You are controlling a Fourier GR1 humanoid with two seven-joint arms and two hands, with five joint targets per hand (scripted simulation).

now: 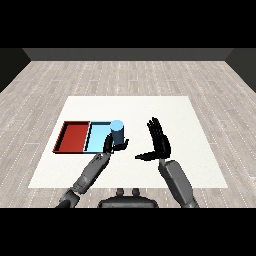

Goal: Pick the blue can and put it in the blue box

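1. A red tray (pixel 73 137) and a light blue tray (pixel 96 135) are seen side by side on the white table (pixel 190 150), red at the left, sharing a wall.
2. Nothing is seen lying in the red tray; only its floor and darker rim are visible.
3. The bare part of the light blue tray's floor is visible at its left and middle; its right edge is covered by the blue can (pixel 117 133) and the left hand (pixel 109 144).
4. The blue can is held upright at the right edge of the light blue tray; whether it rests on the tray floor, on the rim or is lifted above cannot be told.
5. The can's lighter top face is seen over a darker blue body.
6. No brand, label or writing can be read on the can or on either tray.
7. The left hand is curled round the lower part of the can, with dark fingers showing on both sides of it.
8. The right hand (pixel 161 141) is held over the table to the right of the can, apart from it, fingers straight and spread upward, thumb stuck out to the left, nothing held.
9. Both grey forearms are seen coming in from the lower corners.
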